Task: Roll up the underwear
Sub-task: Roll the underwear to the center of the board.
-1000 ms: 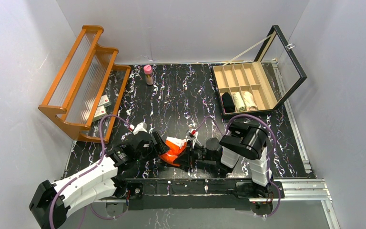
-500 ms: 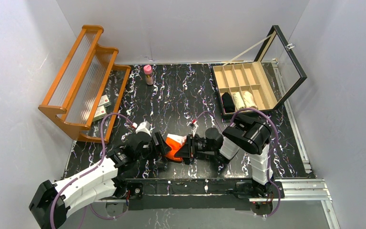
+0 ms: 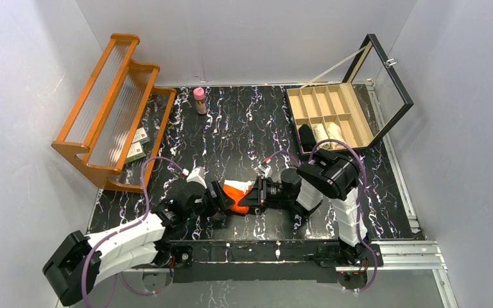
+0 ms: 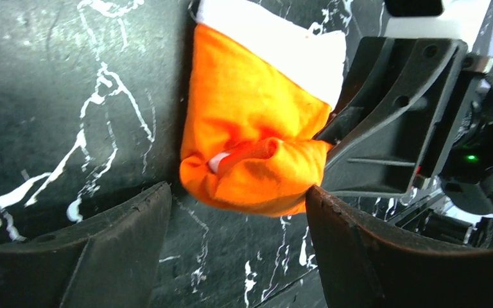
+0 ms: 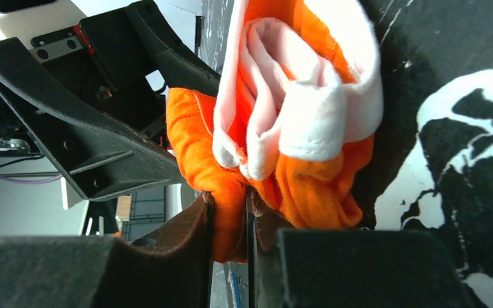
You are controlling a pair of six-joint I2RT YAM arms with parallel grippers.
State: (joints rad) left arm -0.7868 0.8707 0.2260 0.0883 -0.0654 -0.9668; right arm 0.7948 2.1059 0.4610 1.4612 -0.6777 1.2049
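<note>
Pinching crumpled orange, white-trimmed underwear [image 4: 257, 147] is the right pincer [image 5: 231, 212]; left pincer [image 4: 236, 199] spread

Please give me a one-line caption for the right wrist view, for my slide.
Right gripper pinching a fold of the orange-and-white underwear on the black marbled table.
</note>
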